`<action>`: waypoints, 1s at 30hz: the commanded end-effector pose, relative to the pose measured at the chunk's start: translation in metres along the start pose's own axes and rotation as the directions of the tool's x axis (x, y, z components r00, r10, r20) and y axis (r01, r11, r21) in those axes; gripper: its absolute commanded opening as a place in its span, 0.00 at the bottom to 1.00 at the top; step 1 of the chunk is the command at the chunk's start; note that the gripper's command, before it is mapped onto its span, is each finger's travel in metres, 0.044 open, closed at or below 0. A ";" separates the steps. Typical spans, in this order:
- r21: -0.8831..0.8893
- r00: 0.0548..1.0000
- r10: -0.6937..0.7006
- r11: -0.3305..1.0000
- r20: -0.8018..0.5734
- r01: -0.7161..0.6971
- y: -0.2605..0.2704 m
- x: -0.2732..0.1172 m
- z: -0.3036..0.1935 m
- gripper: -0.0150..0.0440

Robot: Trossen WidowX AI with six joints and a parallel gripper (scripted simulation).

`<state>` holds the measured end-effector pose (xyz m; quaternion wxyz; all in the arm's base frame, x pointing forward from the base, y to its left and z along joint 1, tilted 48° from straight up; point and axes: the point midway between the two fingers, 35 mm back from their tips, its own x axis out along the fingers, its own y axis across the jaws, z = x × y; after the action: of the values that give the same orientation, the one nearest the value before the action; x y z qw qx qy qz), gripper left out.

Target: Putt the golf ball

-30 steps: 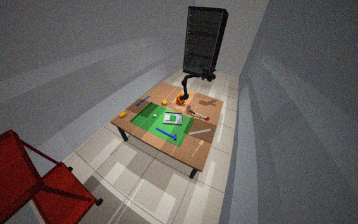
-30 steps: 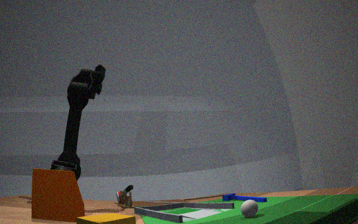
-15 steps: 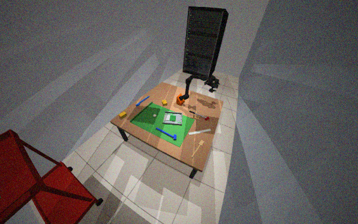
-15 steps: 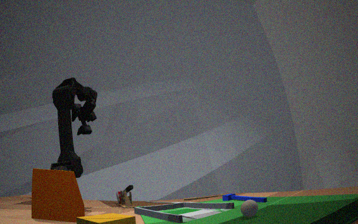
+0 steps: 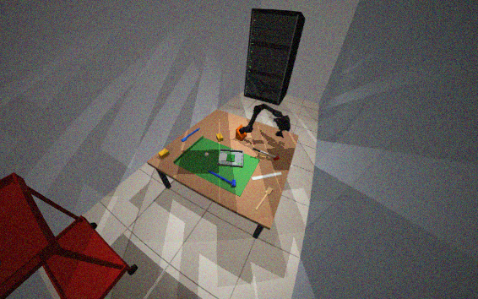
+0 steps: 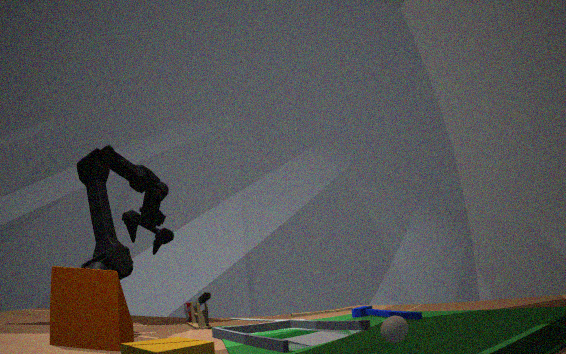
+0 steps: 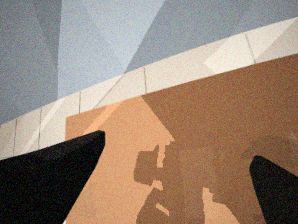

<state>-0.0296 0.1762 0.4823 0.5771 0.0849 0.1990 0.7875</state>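
Wrist view: claw point(image 7: 174, 192) (spread wide) above table point(image 7: 220, 123) edge.

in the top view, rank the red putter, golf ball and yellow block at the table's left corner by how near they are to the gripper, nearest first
From the gripper, open and empty above the table's far right side:
1. Red putter, lying on the wood just below it, right of the green mat.
2. Golf ball, on the mat, left of the ramp.
3. Yellow block, at the table's left corner.

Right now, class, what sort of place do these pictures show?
Probably a bare indoor test room: a brown wooden table with a flat green putting mat stands on a pale tiled floor, beside a tall black cabinet.
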 end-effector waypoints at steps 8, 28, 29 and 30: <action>-0.336 0.922 -0.328 0.909 -0.205 0.248 -0.145 0.011 -0.041 1.00; -0.607 0.803 -0.426 0.788 -0.417 0.103 -0.276 -0.086 -0.137 1.00; -0.607 0.803 -0.426 0.788 -0.417 0.103 -0.276 -0.086 -0.137 1.00; -0.607 0.803 -0.426 0.788 -0.417 0.103 -0.276 -0.086 -0.137 1.00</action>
<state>0.1815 0.1504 0.2708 0.6184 -0.3367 0.1290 0.6983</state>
